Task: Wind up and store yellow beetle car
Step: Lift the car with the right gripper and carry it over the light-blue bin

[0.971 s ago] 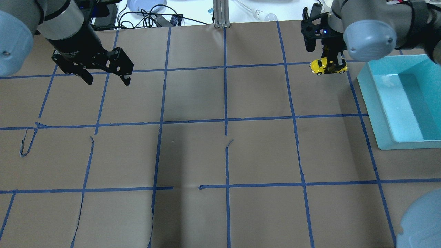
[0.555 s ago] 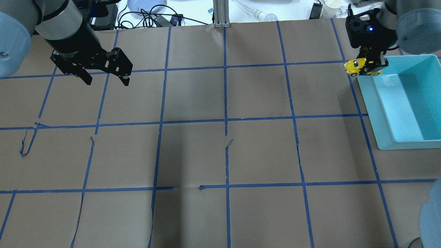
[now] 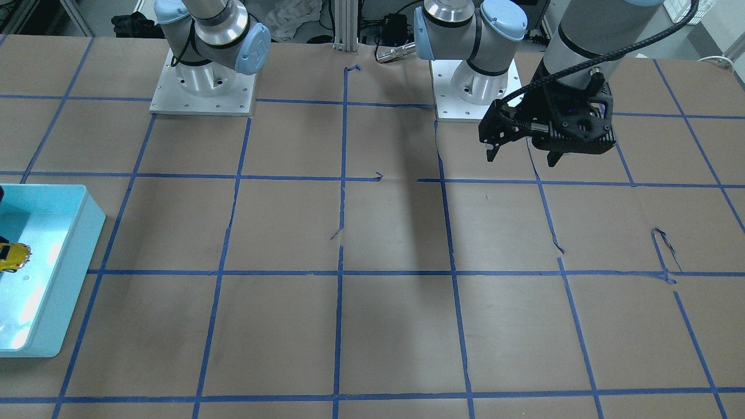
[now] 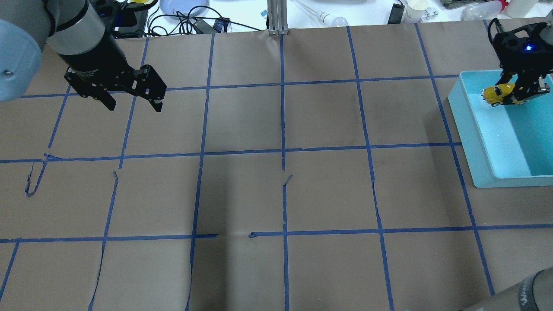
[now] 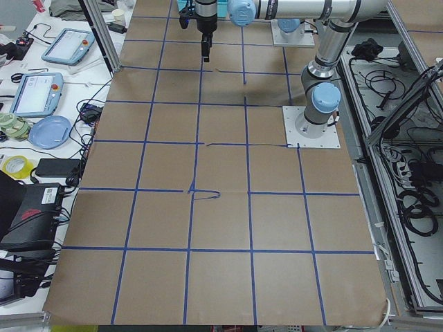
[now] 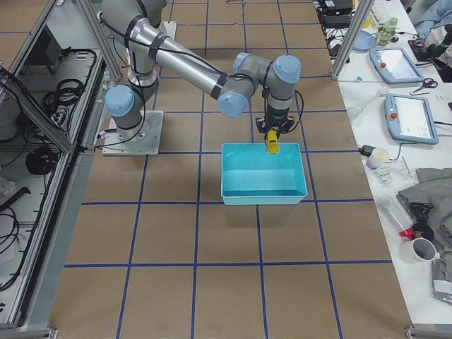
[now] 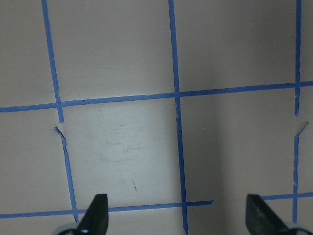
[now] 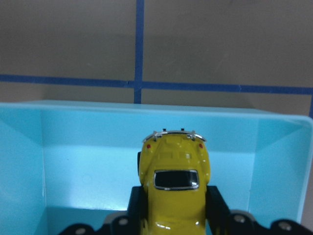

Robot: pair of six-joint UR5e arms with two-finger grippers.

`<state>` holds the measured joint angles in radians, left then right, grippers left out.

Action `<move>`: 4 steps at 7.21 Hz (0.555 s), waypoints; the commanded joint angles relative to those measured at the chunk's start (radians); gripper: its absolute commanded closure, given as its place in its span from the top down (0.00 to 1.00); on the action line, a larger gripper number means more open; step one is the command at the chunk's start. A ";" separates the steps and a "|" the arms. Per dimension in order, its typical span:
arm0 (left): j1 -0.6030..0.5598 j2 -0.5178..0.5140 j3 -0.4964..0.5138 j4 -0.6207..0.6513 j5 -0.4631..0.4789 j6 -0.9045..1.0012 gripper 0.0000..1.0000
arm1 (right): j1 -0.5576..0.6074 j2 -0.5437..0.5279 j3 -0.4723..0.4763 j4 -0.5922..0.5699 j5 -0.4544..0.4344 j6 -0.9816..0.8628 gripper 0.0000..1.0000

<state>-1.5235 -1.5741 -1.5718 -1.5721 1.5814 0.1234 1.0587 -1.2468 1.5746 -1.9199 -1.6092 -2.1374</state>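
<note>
Yellow beetle car (image 4: 499,94): hung in the air over the teal bin (image 4: 468,129), inside the rim near the middle of one wall. Your right wrist view had it tail-on to the bin's end wall.
Right end effector (image 4: 520,93): pinched the car by its two flanks, fingers tight on the body.
Left end effector (image 4: 135,106): hung spread and empty over the worktop (image 4: 276,194), well apart from the bin.
Just changed: a second before, you carried the car over bare worktop beside the bin. It then crossed the rim and now sat above the bin's interior. The left arm hardly shifted.
Meaning: I judged the carry as good as done, with only the set-down left. Whether the spring was wound could not be read from any view.
Next call: you probably needed to lower a little, then part the fingers. The car's height above the bin floor was unclear, so check it.
Risk: if wound, the car could run into the near wall or tip when you let go.
</note>
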 commanded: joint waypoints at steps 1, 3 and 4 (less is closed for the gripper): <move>0.002 0.006 -0.002 0.000 -0.003 0.002 1.00 | -0.062 0.035 0.001 -0.020 0.000 -0.055 0.20; 0.006 0.006 -0.005 0.000 -0.003 0.002 1.00 | -0.062 0.096 0.043 -0.132 -0.017 -0.050 0.20; 0.008 0.006 -0.005 0.000 -0.006 0.004 1.00 | -0.062 0.125 0.080 -0.196 -0.018 -0.052 0.21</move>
<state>-1.5179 -1.5680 -1.5761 -1.5724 1.5777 0.1261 0.9981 -1.1596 1.6151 -2.0376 -1.6230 -2.1877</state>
